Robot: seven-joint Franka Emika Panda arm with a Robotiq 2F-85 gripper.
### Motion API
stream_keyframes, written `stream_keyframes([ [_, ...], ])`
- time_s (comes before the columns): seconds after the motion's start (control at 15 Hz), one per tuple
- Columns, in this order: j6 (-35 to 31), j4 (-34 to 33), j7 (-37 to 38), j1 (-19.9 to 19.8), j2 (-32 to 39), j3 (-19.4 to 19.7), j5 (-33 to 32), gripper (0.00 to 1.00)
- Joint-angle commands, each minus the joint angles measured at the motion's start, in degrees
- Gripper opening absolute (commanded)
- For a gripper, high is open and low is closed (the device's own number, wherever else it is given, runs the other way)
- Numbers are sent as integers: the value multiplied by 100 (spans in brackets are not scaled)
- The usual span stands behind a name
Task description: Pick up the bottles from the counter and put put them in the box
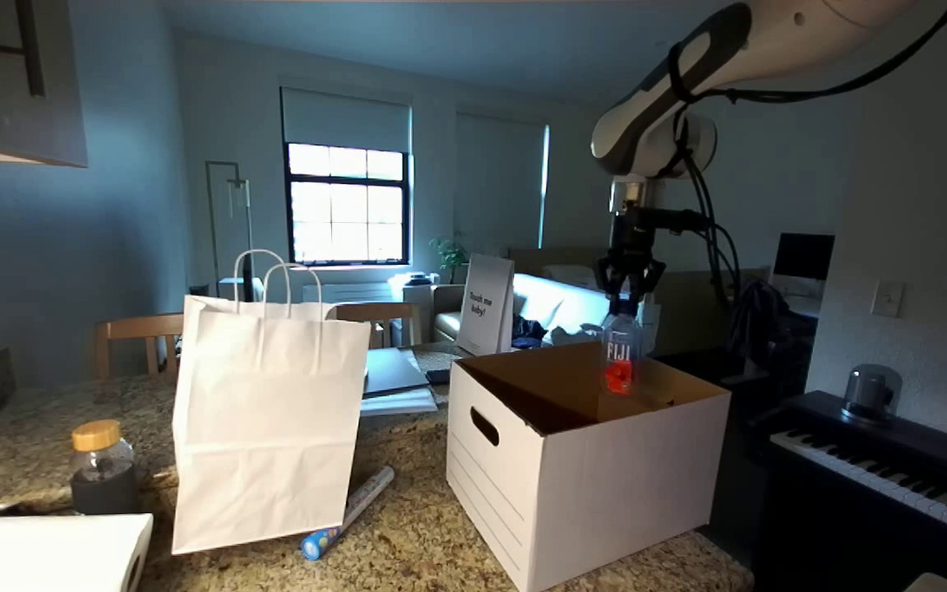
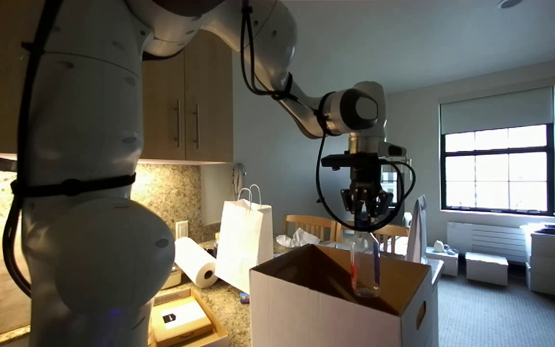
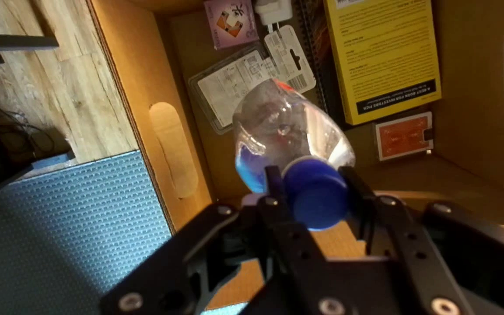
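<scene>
Wrist view: pincer pinching a clear plastic bottle by its round blue cap, cardboard box beneath.

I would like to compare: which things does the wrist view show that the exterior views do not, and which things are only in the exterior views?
Only the wrist view shows what lies inside the box: a yellow book, a pink packet and a red card pack.
Only the exterior views show a white paper bag, a window and cupboards.
All share the gripper holding a bottle, and the box.
</scene>
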State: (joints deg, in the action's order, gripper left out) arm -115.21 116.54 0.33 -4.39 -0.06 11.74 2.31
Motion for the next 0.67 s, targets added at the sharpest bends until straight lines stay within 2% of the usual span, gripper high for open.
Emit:
stream_keyframes([
  [0.0, 138, -845, 200, -195, 1099, -111, 358, 14],
  [0.2, -340, -1213, 423, -259, 1743, -171, 511, 14],
  [0.4, -1002, -1353, 733, -218, 2250, -201, 349, 14],
  [0.6, -1137, -1557, 886, -203, 2710, -216, 272, 14],
])
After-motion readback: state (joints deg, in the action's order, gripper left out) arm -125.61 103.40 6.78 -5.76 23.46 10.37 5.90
